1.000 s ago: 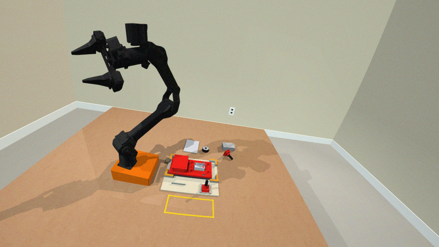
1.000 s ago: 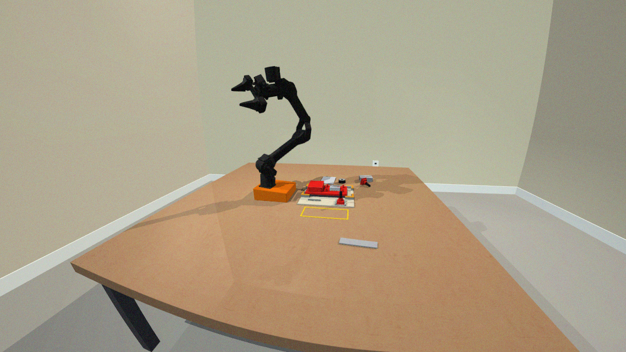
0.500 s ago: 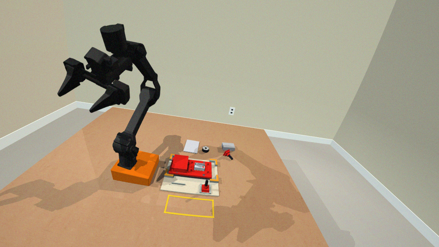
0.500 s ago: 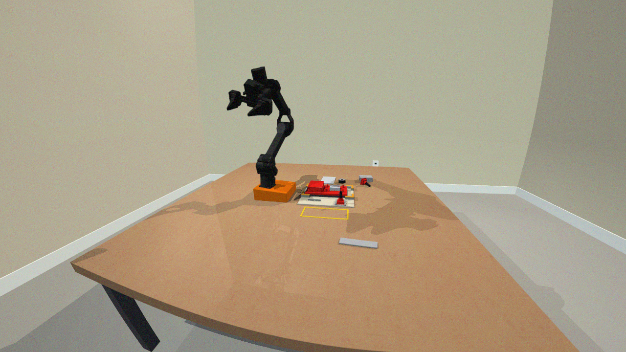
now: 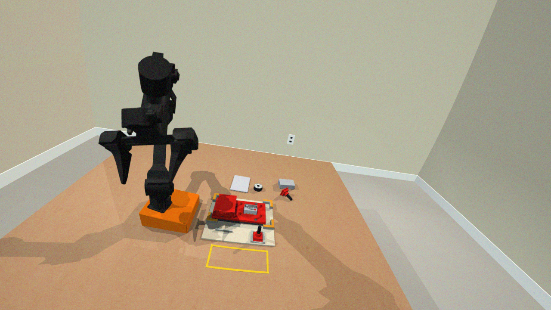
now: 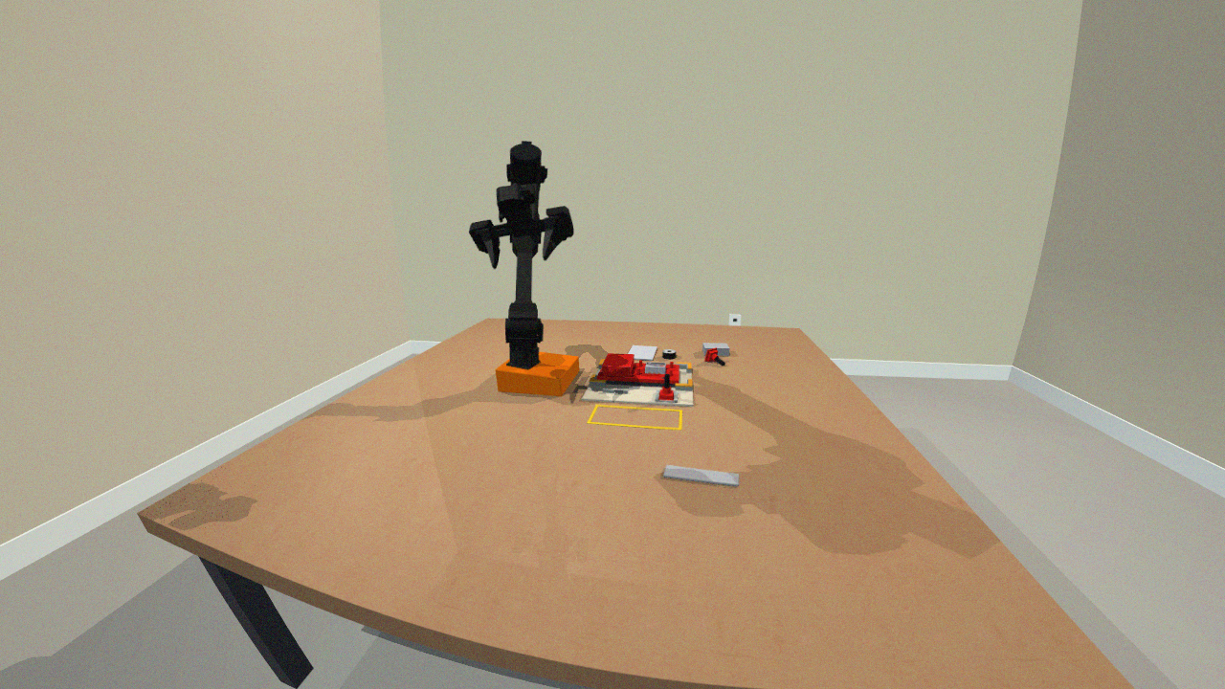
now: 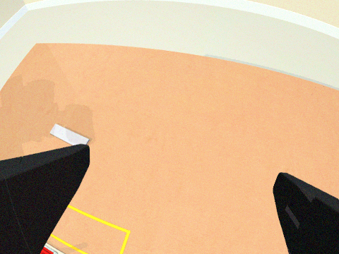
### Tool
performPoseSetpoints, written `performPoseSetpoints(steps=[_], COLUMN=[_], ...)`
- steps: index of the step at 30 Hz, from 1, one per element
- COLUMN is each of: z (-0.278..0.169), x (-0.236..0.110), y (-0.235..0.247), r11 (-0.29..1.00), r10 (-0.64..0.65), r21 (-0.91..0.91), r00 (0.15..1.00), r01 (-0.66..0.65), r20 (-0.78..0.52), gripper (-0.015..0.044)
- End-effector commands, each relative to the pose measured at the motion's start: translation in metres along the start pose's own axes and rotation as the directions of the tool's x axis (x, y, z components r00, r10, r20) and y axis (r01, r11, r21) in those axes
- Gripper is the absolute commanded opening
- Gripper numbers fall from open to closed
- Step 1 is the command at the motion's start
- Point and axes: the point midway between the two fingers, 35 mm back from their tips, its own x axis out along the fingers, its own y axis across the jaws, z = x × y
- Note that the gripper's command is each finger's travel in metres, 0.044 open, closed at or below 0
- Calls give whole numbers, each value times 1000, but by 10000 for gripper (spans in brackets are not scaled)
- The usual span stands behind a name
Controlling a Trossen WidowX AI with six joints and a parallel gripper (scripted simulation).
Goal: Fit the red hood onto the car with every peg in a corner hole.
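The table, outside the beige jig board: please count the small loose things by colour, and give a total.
Grey or white: 3 (flat plate, block, bar)
Black: 1 (ring)
Red: 1 (small tool)
Total: 5

The place reads as a bare test room set up as a robot workbench rather than a home or shop. Plain beige walls meet a grey floor along a white skirting board, with one white wall socket (the only fitting on the walls). A broad brown wooden table on dark legs fills the room, and a black jointed robot arm stands bolted to an orange block base on it. A yellow outlined rectangle marks the tabletop.
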Motion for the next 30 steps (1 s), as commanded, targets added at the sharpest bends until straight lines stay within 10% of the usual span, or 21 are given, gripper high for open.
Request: performPoseSetpoints(steps=[1,30], z=[-20,-257], x=[19,7], y=[30,154], r11=[996,993], r10=[76,41], r21=[52,109], r00=[991,719], r01=[-71,49], r20=[-110,-694], gripper=[440,440])
